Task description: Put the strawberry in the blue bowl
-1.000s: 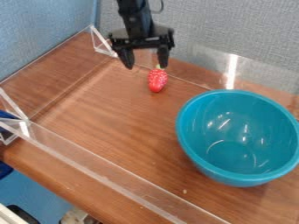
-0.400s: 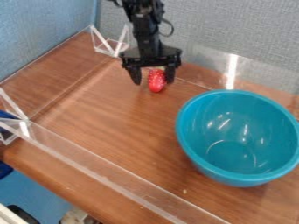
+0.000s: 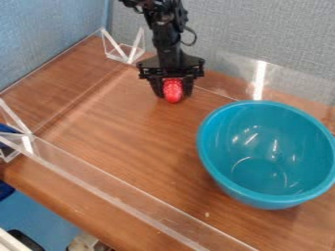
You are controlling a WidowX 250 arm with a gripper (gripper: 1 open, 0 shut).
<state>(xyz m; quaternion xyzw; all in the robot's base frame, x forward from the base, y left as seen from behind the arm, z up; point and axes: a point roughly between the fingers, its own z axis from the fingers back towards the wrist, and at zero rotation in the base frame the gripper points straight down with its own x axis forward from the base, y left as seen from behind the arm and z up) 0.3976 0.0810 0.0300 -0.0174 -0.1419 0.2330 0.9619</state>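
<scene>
On the wooden table (image 3: 118, 118), the pincer (image 3: 171, 88) stands low over the strawberry (image 3: 171, 90), its jaws narrowed to either side of the fruit; whether they grip it yet I cannot tell. The strawberry rests on the table toward the back, well apart from the blue bowl (image 3: 268, 152) at right. Best to close squarely on the fruit's middle before lifting clear of the bowl's rim.
</scene>
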